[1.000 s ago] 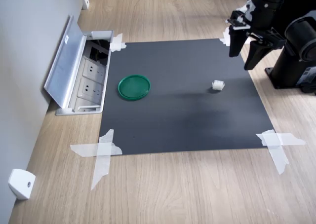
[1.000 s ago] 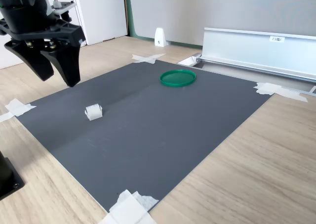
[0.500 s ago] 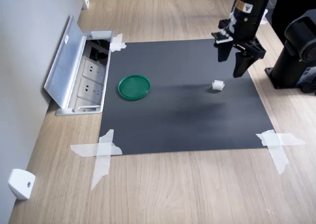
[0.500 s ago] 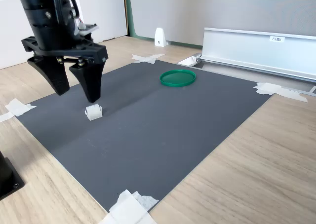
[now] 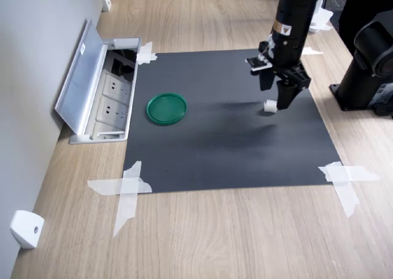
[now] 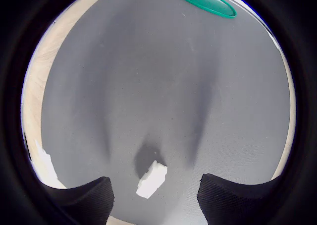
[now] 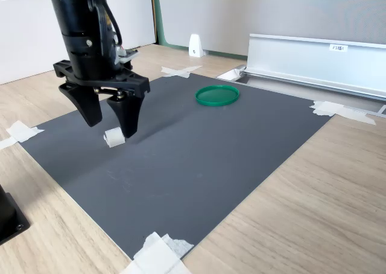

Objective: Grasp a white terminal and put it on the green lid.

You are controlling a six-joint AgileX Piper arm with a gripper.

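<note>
Dark taped mat point(image 5: 215, 150) at frame centre: gripper point(image 7: 110, 124), jaws apart, straddles the white terminal point(image 7: 113, 137); green lid point(image 5: 167, 108) lies left.

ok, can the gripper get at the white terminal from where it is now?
Probably yes. The gripper is open just above the white terminal, which lies alone on the dark mat and shows between the fingers in the wrist view. Nothing blocks the descent.
</note>
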